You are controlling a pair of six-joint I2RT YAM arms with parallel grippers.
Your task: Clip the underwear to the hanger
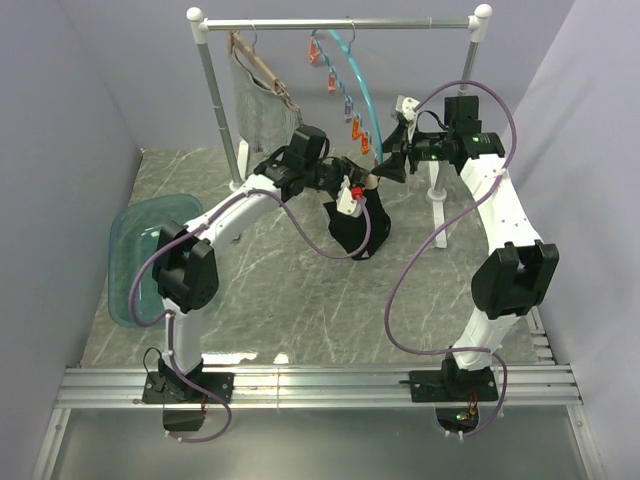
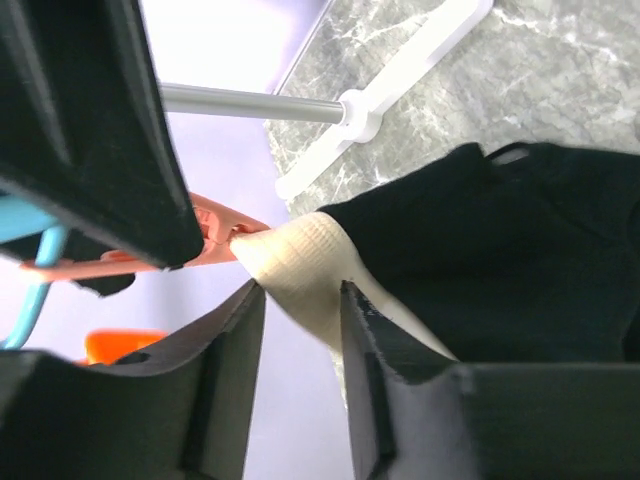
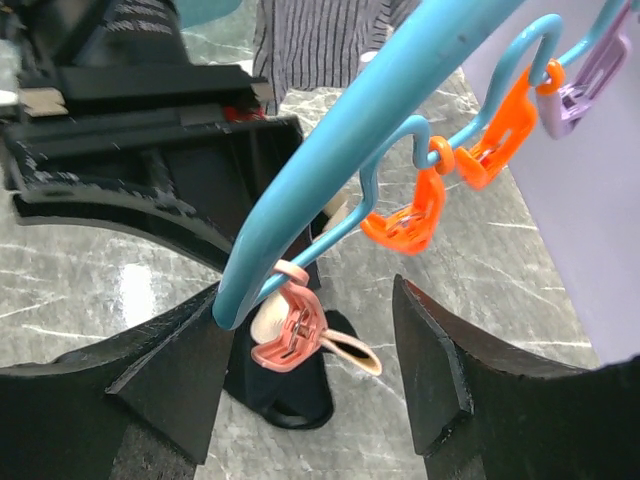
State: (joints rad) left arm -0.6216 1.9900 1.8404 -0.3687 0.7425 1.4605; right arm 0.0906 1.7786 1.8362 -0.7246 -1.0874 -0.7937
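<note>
The underwear (image 1: 355, 225) hangs below the hanger's (image 3: 330, 150) end clip (image 3: 290, 335), its waistband bitten there and running between the left pincer's (image 2: 302, 296) half-parted jaws. The right pincer (image 3: 312, 305) gapes empty, straddling that clip.

Underwear (image 2: 520, 250) hangs from the end clip (image 3: 290, 335) of the hanger (image 3: 350, 130); rack (image 1: 340, 24) behind.

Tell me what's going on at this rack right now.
Two robot arms are clipping the black underwear onto the teal hanger, which hangs from the rack. A pink clip at the hanger's lower end bites the pale waistband, and the garment hangs from it. The left gripper has its fingers parted on either side of the waistband. The right gripper stands open around the clip.
</note>
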